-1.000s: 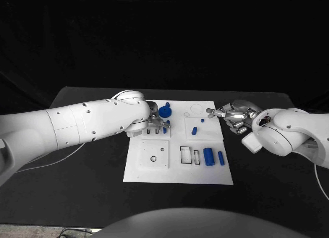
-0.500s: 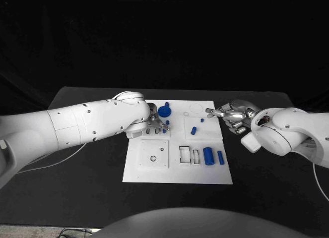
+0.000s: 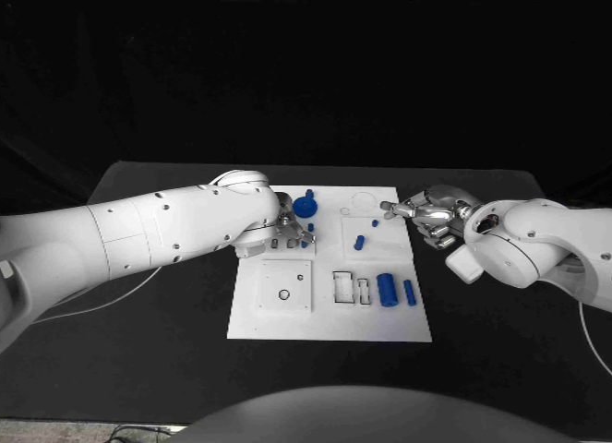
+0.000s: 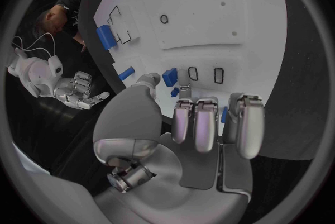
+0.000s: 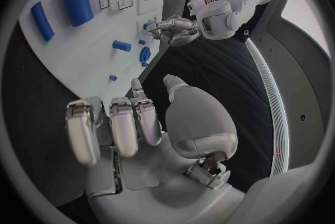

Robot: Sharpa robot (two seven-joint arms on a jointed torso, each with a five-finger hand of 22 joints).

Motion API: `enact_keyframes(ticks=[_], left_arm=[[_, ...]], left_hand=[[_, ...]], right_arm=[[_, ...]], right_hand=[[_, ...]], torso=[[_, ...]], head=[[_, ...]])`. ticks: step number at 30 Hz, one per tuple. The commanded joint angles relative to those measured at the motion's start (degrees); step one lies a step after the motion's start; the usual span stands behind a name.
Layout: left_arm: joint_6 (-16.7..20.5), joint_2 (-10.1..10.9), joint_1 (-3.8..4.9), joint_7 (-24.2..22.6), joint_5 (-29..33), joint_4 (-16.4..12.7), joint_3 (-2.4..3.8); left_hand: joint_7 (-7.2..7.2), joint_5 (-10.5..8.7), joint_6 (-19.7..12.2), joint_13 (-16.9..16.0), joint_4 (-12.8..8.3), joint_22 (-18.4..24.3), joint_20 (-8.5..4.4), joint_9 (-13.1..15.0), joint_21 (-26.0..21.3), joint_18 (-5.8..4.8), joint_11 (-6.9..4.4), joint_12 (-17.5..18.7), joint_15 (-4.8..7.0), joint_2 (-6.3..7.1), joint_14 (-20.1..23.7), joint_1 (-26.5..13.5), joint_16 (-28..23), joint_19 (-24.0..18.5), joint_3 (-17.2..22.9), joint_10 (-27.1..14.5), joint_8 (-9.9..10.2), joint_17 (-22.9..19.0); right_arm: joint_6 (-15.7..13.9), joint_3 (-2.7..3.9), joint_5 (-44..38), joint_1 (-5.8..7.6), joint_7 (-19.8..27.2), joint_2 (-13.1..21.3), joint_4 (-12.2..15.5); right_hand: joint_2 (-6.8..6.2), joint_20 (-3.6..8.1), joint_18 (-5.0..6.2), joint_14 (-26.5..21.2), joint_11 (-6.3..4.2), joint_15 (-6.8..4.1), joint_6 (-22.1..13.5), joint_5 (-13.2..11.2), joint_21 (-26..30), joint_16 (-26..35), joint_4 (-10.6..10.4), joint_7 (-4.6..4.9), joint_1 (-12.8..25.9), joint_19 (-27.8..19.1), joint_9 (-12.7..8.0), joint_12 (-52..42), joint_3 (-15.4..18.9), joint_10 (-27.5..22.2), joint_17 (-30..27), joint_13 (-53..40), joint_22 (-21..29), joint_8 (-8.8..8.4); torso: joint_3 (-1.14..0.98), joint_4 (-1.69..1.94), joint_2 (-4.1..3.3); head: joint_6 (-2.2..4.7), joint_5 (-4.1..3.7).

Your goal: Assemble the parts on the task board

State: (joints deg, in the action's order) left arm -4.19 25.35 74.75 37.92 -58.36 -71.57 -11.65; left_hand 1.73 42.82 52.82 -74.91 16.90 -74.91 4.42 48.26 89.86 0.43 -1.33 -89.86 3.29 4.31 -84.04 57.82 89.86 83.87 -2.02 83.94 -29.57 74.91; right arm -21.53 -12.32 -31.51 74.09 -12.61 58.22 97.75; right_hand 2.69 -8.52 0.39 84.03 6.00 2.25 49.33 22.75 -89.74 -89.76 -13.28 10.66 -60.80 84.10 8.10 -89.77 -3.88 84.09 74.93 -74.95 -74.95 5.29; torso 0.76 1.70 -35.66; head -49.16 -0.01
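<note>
The left hand (image 3: 291, 231) has its thumb and fingers around a small blue part (image 4: 170, 76), not yet gripping it (image 4: 195, 123), low over the board (image 3: 293, 318) near its far left corner. The right hand (image 3: 429, 217) hangs off the board's far right edge, fingers curled in, holding nothing. More blue parts (image 3: 387, 289) lie on the board, mid-table (image 3: 146, 351).

You see a matt white task board (image 3: 286, 323) on a matt black counter (image 3: 160, 351), smooth blue plastic-looking parts (image 3: 387, 286), glossy white arm shells (image 3: 133, 231).

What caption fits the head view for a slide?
Both hands, left and right, hover over the far end of the task board.
</note>
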Motion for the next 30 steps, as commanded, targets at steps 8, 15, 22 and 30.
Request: enact_keyframes(ticks=[8,15,22,30], left_arm=[[-1.09,-0.48,-0.01,-0.18,0.49,0.33,0.03],[-1.1,-0.64,-0.01,-0.41,0.52,0.43,0.03],[-0.44,-0.54,-0.01,-1.04,0.57,0.32,0.03],[-0.54,-0.56,-0.02,-1.32,0.58,0.33,0.03]], left_hand=[[0.1,-0.13,-0.47,-15.09,-0.08,-15.09,-0.33,0.73,0.14,-0.43,-0.21,-0.14,0.32,-0.84,-5.96,1.68,0.14,6.13,1.27,6.06,0.6,15.09],[0.12,-0.17,-0.68,-15.09,-0.11,-15.09,-0.33,1.05,0.14,-0.43,-0.2,-0.14,0.3,-0.93,-5.96,2.27,0.14,6.13,1.67,6.06,0.76,15.09],[0.11,-0.19,-0.83,-15.09,-0.13,-15.09,-0.33,1.61,0.14,-0.43,-0.19,-0.14,0.29,-1.28,-5.96,3.28,0.14,6.13,2.46,6.06,0.89,15.09],[0.1,-0.2,-0.86,-15.09,-0.14,-15.09,-0.33,1.8,0.14,-0.43,-0.2,-0.14,0.29,-1.36,-5.96,3.66,0.14,6.13,2.72,6.06,0.92,15.09]], right_arm=[[1.22,-0.02,-0.79,-0.08,-0.52,-0.06,0.04],[1.29,-0.02,-0.87,-0.09,-0.75,0.0,0.03],[1.34,-0.02,-1.05,-0.1,-0.95,0.04,0.0],[1.48,-0.02,-1.13,-0.1,-1.24,-0.02,-0.06]], right_hand=[[0.13,-0.36,-0.39,5.97,0.45,0.43,-0.69,-0.33,-0.26,-0.24,-0.03,0.01,-0.59,5.9,-0.1,-0.23,0.34,5.91,15.07,-15.05,-15.05,0.18],[0.13,-0.36,-0.39,5.97,0.46,0.43,-0.69,-0.33,-0.26,-0.24,-0.03,0.01,-0.6,5.9,-0.1,-0.23,0.35,5.91,15.07,-15.05,-15.05,0.18],[0.15,-0.37,-0.39,5.97,0.47,0.44,-0.76,-0.33,-0.26,-0.24,-0.05,0.03,-0.63,5.9,-0.11,-0.23,0.38,5.91,15.07,-15.05,-15.05,0.18],[0.15,-0.37,-0.39,5.97,0.48,0.45,-0.77,-0.33,-0.26,-0.24,-0.05,0.03,-0.64,5.9,-0.11,-0.23,0.39,5.91,15.07,-15.05,-15.05,0.18]], torso=[[-0.03,0.03,-0.01],[-0.03,0.0,-0.02],[-0.04,0.06,0.01],[-0.03,-0.06,0.01]], head=[[-0.1,-0.04],[-0.07,-0.02],[-0.12,-0.1],[-0.09,-0.16]])
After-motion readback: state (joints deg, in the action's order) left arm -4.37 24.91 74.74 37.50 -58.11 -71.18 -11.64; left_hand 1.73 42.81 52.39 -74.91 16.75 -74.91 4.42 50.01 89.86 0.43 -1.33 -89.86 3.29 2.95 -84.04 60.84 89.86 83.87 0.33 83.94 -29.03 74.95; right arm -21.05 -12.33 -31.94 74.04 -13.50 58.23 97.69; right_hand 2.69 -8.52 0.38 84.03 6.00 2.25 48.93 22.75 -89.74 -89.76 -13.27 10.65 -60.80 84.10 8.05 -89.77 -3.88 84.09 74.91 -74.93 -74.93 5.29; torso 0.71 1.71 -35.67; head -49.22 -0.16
